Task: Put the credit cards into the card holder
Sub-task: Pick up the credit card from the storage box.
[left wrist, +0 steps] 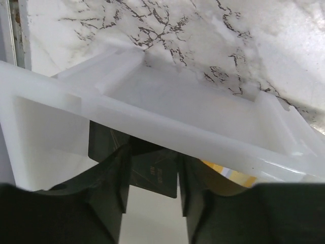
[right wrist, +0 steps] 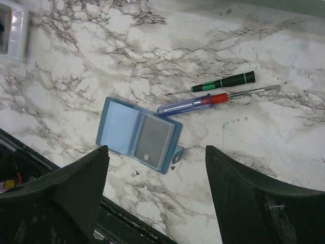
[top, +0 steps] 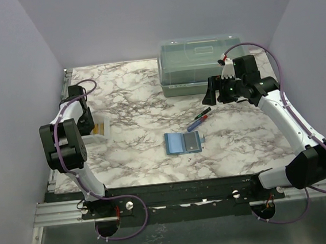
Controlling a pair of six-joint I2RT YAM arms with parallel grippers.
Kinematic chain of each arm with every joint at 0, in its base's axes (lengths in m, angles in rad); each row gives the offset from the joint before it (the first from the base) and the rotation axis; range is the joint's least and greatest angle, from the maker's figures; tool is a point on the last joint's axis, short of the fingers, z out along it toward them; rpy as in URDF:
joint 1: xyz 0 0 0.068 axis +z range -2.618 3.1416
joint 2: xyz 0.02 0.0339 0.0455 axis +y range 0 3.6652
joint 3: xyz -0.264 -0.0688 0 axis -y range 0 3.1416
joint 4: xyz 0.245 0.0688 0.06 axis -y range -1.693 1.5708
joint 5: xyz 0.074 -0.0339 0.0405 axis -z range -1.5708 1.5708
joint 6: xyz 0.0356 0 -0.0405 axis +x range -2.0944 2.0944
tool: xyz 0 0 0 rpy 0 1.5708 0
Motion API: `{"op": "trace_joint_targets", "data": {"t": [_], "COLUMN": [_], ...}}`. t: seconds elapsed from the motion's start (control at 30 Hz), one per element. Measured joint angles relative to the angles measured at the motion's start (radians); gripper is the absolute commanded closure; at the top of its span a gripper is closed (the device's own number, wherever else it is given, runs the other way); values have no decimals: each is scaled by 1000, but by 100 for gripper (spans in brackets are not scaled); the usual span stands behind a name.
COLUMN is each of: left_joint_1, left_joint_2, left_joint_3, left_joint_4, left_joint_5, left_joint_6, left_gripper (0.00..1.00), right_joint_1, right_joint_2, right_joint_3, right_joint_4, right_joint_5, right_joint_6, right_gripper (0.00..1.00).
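Left wrist view: my left gripper [left wrist: 152,203] straddles a dark credit card [left wrist: 152,175] inside the white tray [left wrist: 203,137]; I can't make out whether the fingers really pinch it. A yellow-marked card [left wrist: 228,175] lies beside it. My worry: the tray's wall sits right over the card, so a lift could snag it or drag the tray. The card holder [right wrist: 138,133] lies unfolded mid-table, screwdrivers [right wrist: 218,91] just beyond it. My right gripper [right wrist: 156,152] hangs agape above, holding nothing; bare marble runs between tray and holder
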Motion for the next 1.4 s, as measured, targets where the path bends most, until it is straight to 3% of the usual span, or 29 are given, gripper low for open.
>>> {"op": "trace_joint_targets", "data": {"t": [0.33,0.53,1.03,1.3,1.4], "left_joint_1": [-1,1,0,-27,-49], "left_joint_2": [-36,-89,-145,-219,-269], "left_joint_3": [3,2,2,182,225], "left_joint_4": [-8,-24,-120,-236,-241], "left_joint_5": [20,19,-58,-94,-45], "left_joint_6": [13,16,-43,-124,-158], "left_gripper": [89,99,100,100,100], "right_joint_1": [0,7,39,98,102], "right_joint_2": [0,0,0,-22,-48], "right_joint_3": [0,0,-2,-56,-107], "right_joint_4": [0,0,0,7,7], "right_joint_5": [0,0,0,-15,-47], "right_joint_6": [0,0,2,42,69], "right_gripper": [21,20,22,25,25]}}
